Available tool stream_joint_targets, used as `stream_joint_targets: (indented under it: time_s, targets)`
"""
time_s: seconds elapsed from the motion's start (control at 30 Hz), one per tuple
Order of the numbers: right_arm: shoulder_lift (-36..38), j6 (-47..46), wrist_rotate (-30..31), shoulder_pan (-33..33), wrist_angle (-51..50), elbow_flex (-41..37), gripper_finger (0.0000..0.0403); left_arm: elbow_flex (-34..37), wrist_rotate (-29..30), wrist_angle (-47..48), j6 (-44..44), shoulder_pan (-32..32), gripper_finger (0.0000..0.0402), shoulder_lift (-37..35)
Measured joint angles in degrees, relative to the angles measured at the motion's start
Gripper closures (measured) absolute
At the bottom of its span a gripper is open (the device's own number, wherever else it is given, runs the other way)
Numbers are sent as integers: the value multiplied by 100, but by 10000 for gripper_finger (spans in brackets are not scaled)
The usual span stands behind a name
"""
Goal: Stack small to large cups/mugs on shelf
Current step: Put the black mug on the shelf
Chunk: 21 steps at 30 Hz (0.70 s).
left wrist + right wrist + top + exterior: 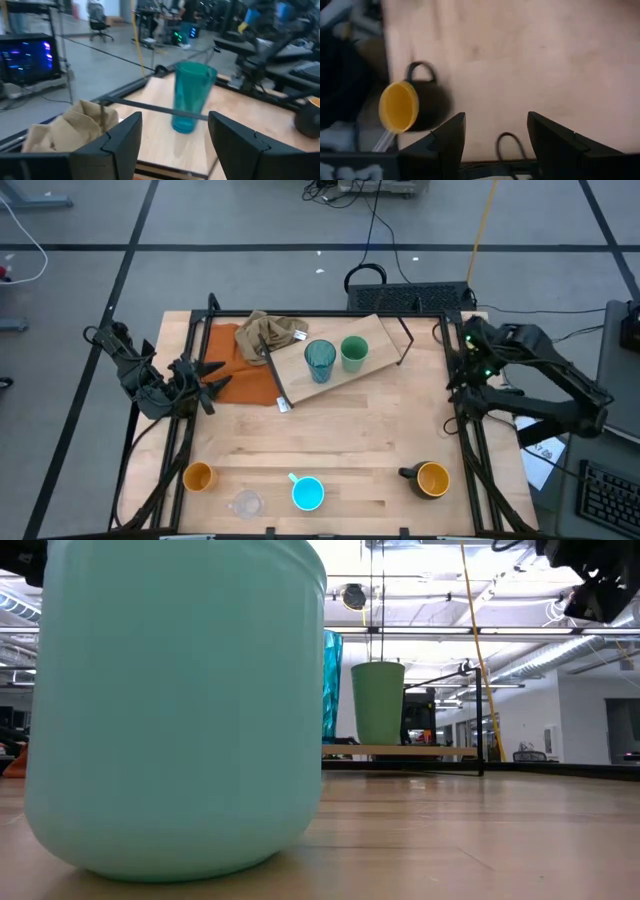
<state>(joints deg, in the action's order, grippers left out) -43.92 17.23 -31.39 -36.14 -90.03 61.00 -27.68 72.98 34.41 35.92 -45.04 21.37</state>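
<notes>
Closest to the low camera stands one light-blue handled mug, smooth and rounded, blocking much of the wooden tabletop. Six vessels in all: teal tumbler and green cup on the tilted wooden shelf; orange cup, clear glass, black mug along the front. One crumpled tan cloth overlaps an orange cloth. Left gripper and right gripper both show spread, empty fingers.
</notes>
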Motion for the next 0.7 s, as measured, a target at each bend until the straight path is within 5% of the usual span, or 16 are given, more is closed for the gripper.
stream_joint_targets:
  time_s: [0.23, 0.7]
  targets:
    - [-83, -24, -173, 949, 54, -28, 198, 0, 546, -54, 88, 0, 172, 0]
    - [-253, -1359, -362, 3099, 1780, -853, 202, -2, 826, -79, 300, 0, 172, -1]
